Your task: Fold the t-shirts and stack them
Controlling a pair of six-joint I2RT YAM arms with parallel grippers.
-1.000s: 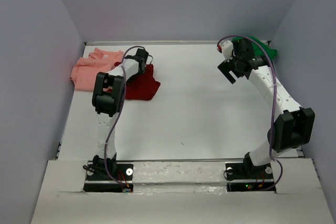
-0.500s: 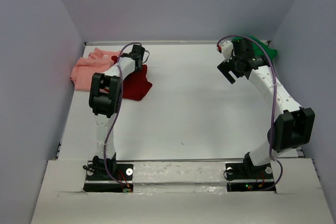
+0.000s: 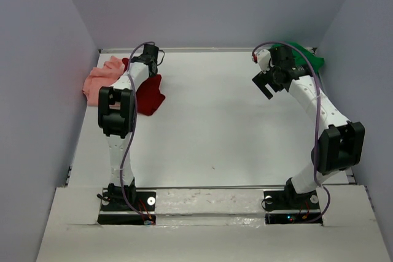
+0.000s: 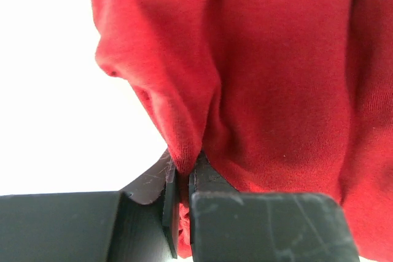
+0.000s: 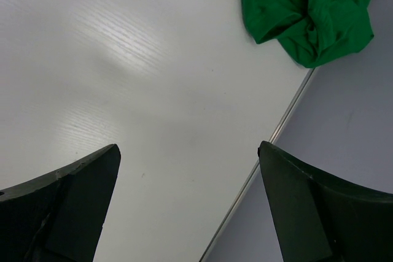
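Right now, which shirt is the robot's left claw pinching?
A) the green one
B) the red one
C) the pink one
B: in the left wrist view, the left gripper is shut on a fold of the red shirt.

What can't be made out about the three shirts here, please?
Left wrist view crops the dark red shirt; overhead, the left arm covers part.
Overhead, that arm also hides part of the salmon pink shirt.
Right wrist view's top edge crops the green shirt; overhead, the right arm hides part.
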